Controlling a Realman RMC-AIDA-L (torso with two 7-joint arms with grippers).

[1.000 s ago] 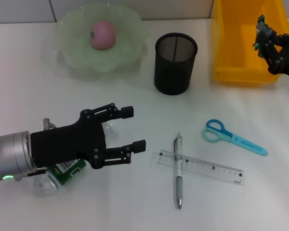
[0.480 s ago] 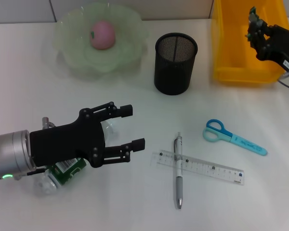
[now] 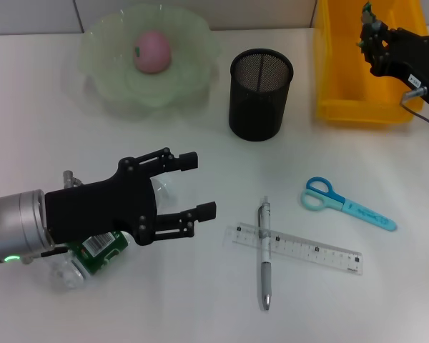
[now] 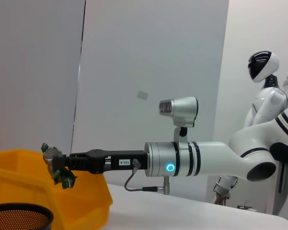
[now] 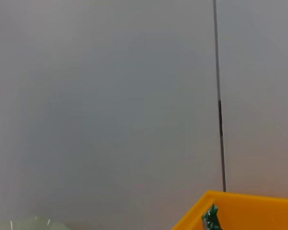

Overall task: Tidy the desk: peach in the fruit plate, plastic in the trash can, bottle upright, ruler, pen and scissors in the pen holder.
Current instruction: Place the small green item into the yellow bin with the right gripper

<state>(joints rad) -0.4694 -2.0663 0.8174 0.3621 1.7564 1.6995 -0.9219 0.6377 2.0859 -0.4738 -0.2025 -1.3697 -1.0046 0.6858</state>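
Right gripper (image 3: 370,32) is pinched on the flimsy plastic scrap (image 4: 59,172) over your yellow bin (image 3: 350,100); left gripper (image 3: 193,187) hangs spread above the bottle (image 3: 93,254).

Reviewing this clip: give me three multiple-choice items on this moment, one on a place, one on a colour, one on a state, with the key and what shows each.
1. Where is the peach?
A. in the pen holder
B. in the fruit plate
C. in the trash can

2. What colour are the handles of the scissors?
A. blue
B. red
C. black

3. How is the left gripper?
A. shut on the pen
B. shut on the ruler
C. open, holding nothing

Key: 1 B, the pink peach sits in the middle of the green glass plate. 2 A, both loops and the sheath are light blue. 3 C, its fingers are spread apart above the table, over the lying bottle, with nothing between them. The right gripper holds a plastic scrap over the yellow trash can.
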